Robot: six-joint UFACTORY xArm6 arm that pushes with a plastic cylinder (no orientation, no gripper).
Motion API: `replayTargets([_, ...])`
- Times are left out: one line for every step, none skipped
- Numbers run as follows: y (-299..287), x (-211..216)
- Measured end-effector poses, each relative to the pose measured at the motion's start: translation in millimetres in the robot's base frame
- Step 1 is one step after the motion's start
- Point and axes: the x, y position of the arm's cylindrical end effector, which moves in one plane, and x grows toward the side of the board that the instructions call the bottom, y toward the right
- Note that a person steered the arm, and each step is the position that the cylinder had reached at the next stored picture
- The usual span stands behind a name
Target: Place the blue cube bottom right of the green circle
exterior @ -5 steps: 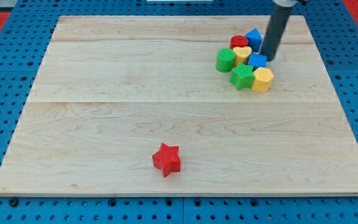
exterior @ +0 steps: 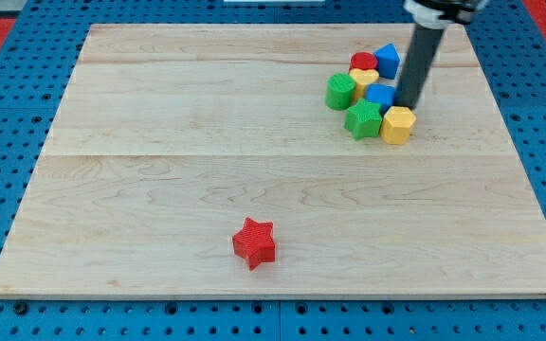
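Your tip (exterior: 408, 104) is pressing the right side of the blue plastic cube (exterior: 379, 95), which is sitting right of the green round block (exterior: 340, 91). You are running no gripper, only a dark rod; the pale wooden desk (exterior: 207, 170) is carrying the cluster.

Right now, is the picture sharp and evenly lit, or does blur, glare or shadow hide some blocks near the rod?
Camera view: light is even and soft, with no glare on the wooden board. The red star is sharp, with a faint shadow. My tip sits at the blue cube, between it and the yellow block. The arm above the rod is cut off by the frame. The green circle is clear.
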Motion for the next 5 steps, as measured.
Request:
replayTargets([-43.3, -8.0])
replayTargets([6.4, -7.8])
replayTargets([83.2, -7.8])
replayTargets([112.1, 24.6])
replayTargets([86.8, 97.6])
